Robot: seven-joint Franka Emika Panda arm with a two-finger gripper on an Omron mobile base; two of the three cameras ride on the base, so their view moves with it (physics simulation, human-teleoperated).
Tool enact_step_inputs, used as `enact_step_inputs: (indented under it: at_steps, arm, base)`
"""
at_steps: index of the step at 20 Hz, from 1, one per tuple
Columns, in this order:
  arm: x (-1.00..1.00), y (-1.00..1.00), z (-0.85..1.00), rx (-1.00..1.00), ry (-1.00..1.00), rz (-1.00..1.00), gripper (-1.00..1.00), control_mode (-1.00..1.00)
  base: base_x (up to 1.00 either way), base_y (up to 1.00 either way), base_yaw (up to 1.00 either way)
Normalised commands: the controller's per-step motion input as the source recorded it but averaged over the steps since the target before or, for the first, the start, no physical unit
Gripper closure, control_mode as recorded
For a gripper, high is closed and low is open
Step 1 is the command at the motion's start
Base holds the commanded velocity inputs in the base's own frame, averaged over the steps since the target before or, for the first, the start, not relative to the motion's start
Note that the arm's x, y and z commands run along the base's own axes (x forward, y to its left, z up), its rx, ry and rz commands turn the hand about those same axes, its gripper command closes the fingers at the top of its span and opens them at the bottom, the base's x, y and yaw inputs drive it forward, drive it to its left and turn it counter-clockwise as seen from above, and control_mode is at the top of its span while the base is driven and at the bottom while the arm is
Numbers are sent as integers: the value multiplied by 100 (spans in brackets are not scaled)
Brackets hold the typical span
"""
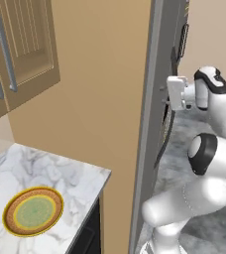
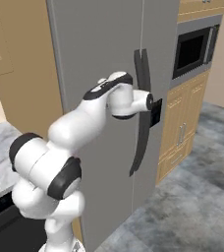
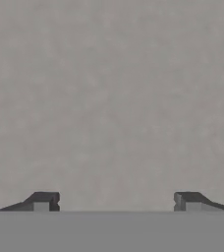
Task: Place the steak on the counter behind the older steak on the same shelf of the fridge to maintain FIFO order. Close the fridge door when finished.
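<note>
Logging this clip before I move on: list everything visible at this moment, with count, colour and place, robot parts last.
fridge door: two side-by-side grey metallic panels, shut, straight ahead of the arm.
door handle: two dark curved bars at the seam between the panels.
counter: one, white marble with grey veins, left of the fridge.
plate: one, yellow-green with brown rim, on the counter.
wall cabinet: tan wood, grey bar handles, above the counter.
microwave: one, dark, built in right of the fridge.
lower cupboards: tan wood, below the microwave.
floor: grey stone.
gripper: one, dark fingertips apart, facing the door panel.
</note>
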Motion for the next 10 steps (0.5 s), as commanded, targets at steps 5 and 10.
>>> enact_step_inputs:
  at_steps: [5, 10]
  arm:
    - [36, 67, -17, 5, 0, 29, -100, -100]
    - [6, 84, -30, 0, -7, 21, -100, -100]
  base:
    - [0, 0, 0]
    - [0, 0, 0]
